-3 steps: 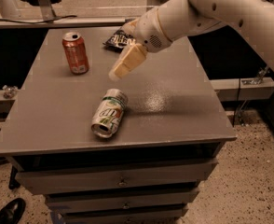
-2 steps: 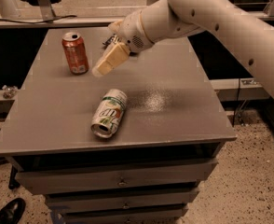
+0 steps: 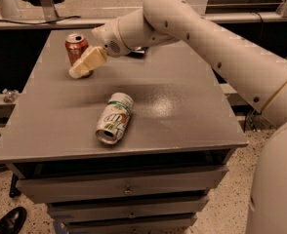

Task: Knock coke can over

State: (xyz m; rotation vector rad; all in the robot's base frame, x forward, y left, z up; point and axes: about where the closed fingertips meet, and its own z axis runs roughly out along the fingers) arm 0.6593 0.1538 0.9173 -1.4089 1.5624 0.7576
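Observation:
The coke can, reddish-orange with a silver top, stands upright at the back left of the grey table. My gripper reaches in from the right on the white arm. Its cream-coloured fingers sit right against the can's lower right side and cover part of it. Whether they touch it I cannot tell.
A white-and-green 7UP can lies on its side in the middle of the table. A dark chip bag is mostly hidden behind my arm at the back. Drawers run below the table's front edge. A black shoe is on the floor at the lower left.
My gripper has moved left across the table, from beside the chip bag to right against the coke can. The can still stands upright. The 7UP can has not moved.

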